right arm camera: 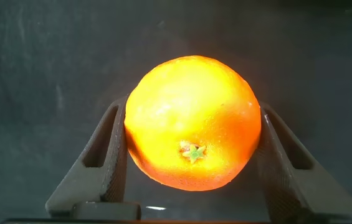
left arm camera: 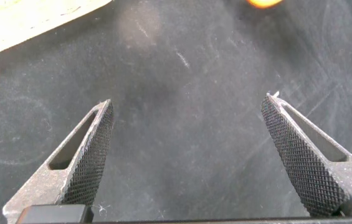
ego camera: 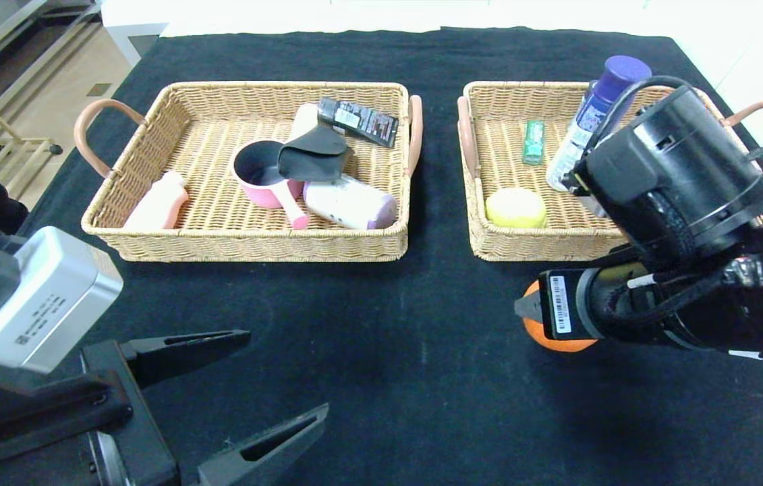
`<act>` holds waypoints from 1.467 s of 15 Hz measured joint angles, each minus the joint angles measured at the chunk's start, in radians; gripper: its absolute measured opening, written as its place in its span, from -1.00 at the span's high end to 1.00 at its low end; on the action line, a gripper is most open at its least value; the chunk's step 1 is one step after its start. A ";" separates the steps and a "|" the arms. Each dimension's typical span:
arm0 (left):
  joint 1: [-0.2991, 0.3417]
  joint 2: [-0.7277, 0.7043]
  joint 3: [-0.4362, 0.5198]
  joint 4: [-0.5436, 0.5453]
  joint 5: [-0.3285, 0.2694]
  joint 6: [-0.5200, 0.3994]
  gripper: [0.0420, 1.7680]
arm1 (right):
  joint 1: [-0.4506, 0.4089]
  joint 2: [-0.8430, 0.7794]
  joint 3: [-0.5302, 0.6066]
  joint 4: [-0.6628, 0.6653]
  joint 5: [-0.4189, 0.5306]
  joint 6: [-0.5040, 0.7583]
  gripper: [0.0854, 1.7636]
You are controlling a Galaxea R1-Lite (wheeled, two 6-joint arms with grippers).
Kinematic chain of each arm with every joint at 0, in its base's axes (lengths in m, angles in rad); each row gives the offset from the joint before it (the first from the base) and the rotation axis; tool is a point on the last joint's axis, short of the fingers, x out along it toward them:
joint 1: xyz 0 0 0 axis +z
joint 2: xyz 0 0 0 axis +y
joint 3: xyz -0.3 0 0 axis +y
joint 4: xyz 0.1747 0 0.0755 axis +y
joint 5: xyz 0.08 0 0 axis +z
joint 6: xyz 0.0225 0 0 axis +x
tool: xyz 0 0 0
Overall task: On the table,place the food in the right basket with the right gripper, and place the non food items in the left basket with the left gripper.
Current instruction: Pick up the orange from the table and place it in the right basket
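right gripper clamps the orange at lower right, above the table just before the right basket. left gripper, lower left, jaws spread wide, empty. saucepan, pouch, canister crowd the left basket.

Bright overhead light, the orange glaring and overexposed, far floor washed out.
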 joint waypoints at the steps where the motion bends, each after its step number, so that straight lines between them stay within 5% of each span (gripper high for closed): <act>1: 0.000 0.000 0.000 0.000 0.000 0.000 -0.94 | -0.002 -0.008 -0.002 0.002 -0.007 -0.013 -0.34; 9: 0.000 0.002 0.003 -0.001 -0.001 0.001 -0.94 | -0.067 -0.053 -0.070 -0.017 -0.051 -0.103 -0.34; 22: -0.001 0.016 0.013 -0.001 -0.017 0.001 -0.94 | -0.313 -0.024 -0.100 -0.253 -0.046 -0.187 -0.34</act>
